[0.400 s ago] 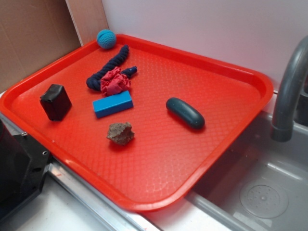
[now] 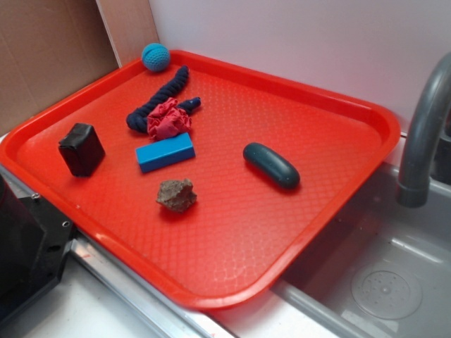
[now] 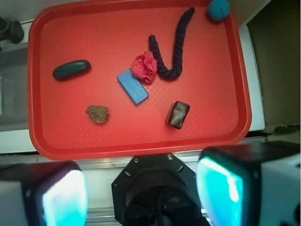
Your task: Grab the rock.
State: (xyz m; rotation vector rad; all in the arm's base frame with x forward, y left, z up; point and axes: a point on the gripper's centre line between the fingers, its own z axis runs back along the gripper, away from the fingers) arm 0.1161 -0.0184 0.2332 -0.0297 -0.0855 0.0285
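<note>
The rock (image 2: 176,195) is a rough brown-grey lump lying on the red tray (image 2: 232,267), just in front of the blue block (image 2: 165,152). In the wrist view the rock (image 3: 97,114) sits at the tray's lower left. My gripper (image 3: 141,195) is open, high above the robot base and short of the tray's near rim (image 3: 141,150); its two teal-padded fingers (image 3: 63,197) stand wide apart with nothing between them. The exterior view does not show the gripper.
Also on the tray: a black cube (image 2: 82,148), a dark teal oval (image 2: 271,165), a red crumpled cloth (image 2: 168,118), a navy rope (image 2: 163,95) and a teal ball (image 2: 156,56). A sink (image 2: 380,274) with a grey faucet (image 2: 423,134) lies right. The black robot base (image 3: 157,188) is below.
</note>
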